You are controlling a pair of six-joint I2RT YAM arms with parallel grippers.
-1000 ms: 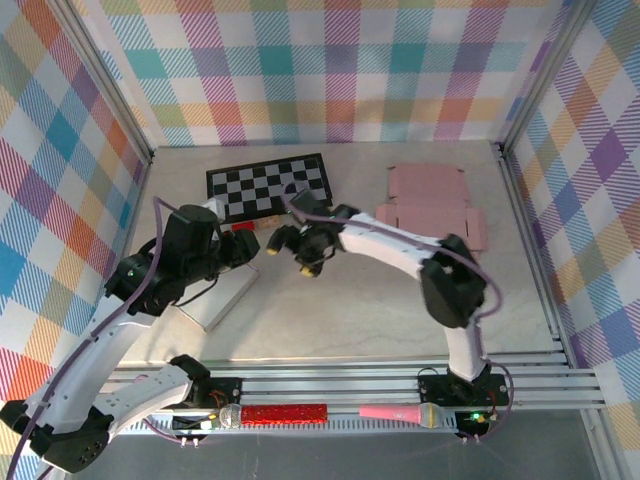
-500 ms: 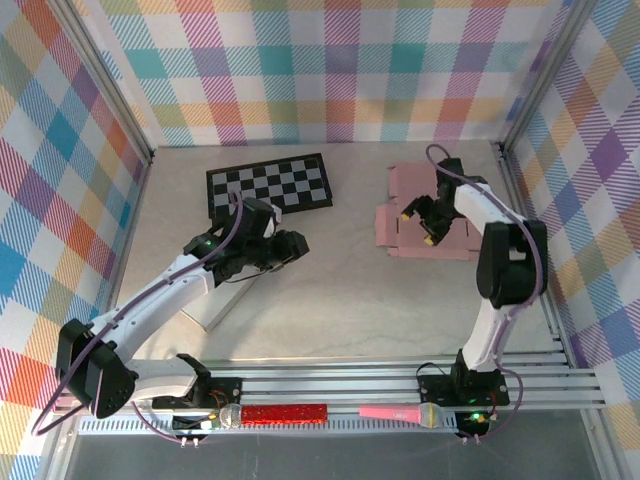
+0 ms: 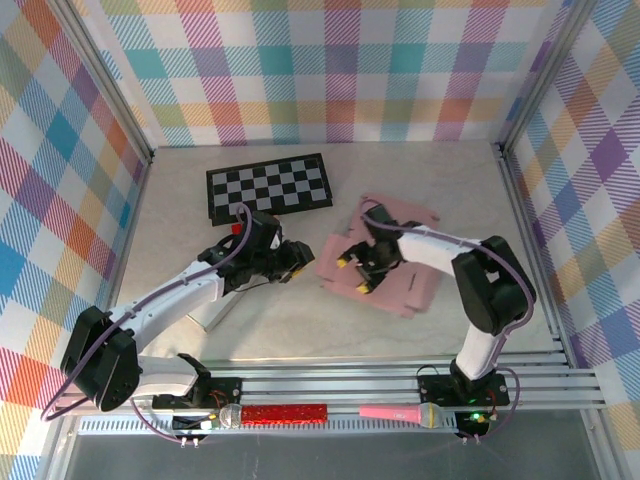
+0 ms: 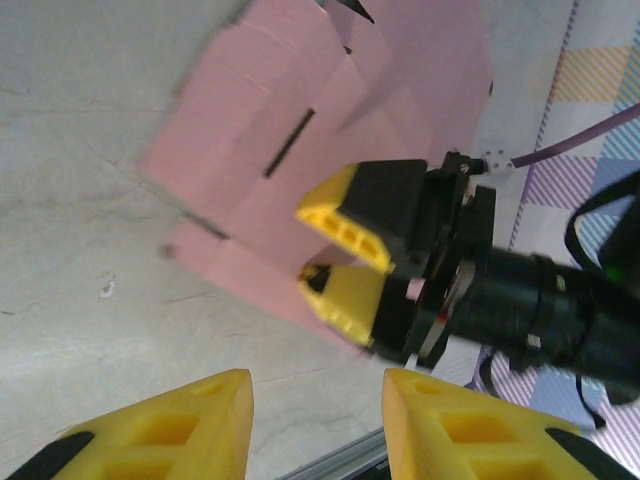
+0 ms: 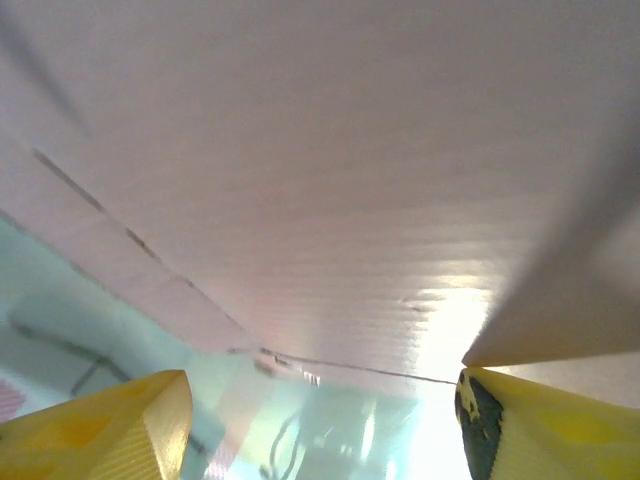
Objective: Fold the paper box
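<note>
Here the right gripper (image 3: pixel 352 275), fingers spread, sits at the near-left edge of the paper box (image 3: pixel 398 288), a flat, unfolded pink sheet with slits, lying askew in the middle of the counter (image 3: pixel 330 325). Just left of it, the left gripper (image 3: pixel 290 258) hangs spread and empty. Farther back lies a checkerboard (image 3: pixel 268 186).

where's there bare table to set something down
Bare table along the near strip before the paper box, and the back right corner past the checkerboard. Crowded mid-table, around the left gripper and right gripper.

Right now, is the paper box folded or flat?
Unfolded: the pink paper box is one spread sheet, no panels raised, the right gripper on it.
</note>
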